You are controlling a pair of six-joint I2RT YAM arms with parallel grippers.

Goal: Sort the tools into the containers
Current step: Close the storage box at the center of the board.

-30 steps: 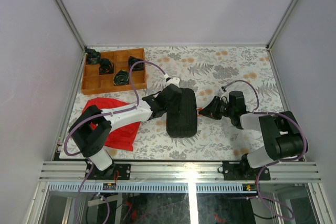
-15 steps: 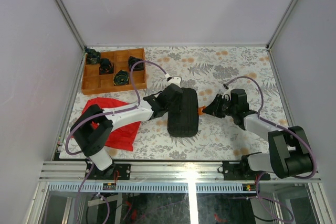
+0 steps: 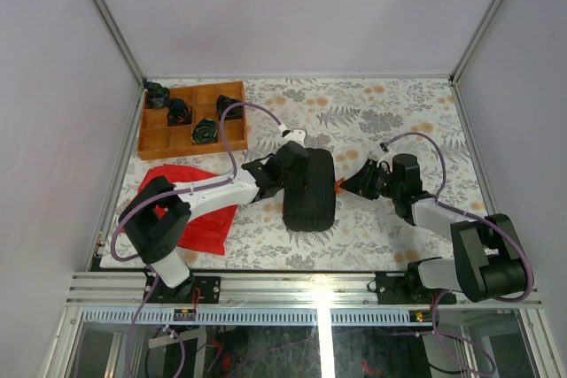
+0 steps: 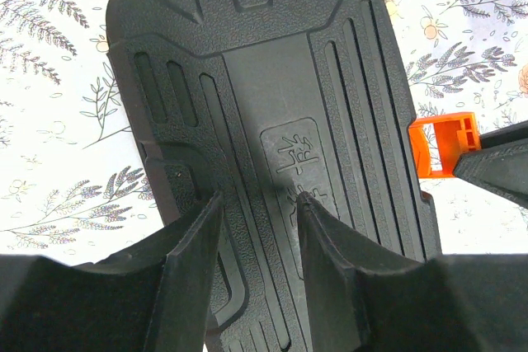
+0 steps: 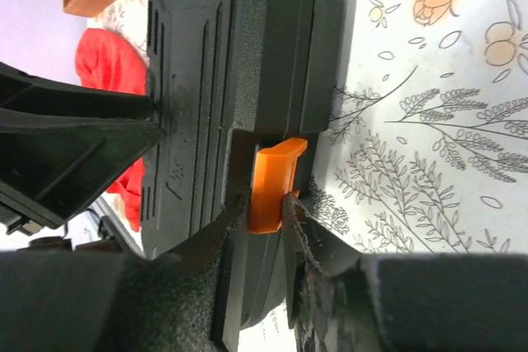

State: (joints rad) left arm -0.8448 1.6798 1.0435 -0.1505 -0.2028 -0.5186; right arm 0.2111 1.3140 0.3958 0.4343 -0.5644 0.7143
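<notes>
Two grippers of mine meet at the black tool case (image 3: 308, 192), which lies closed and flat on the worktop (image 3: 390, 112). Left of the case is a red cloth (image 3: 199, 219), and a wooden tray (image 3: 239, 117) sits beyond the case's far-left corner. My left gripper (image 4: 260, 204) rests on the case's ribbed lid, its jaws partly apart and holding nothing. At the case's right edge, my right gripper (image 5: 264, 204) has its jaws narrow, pinching the orange latch (image 5: 272, 183).
</notes>
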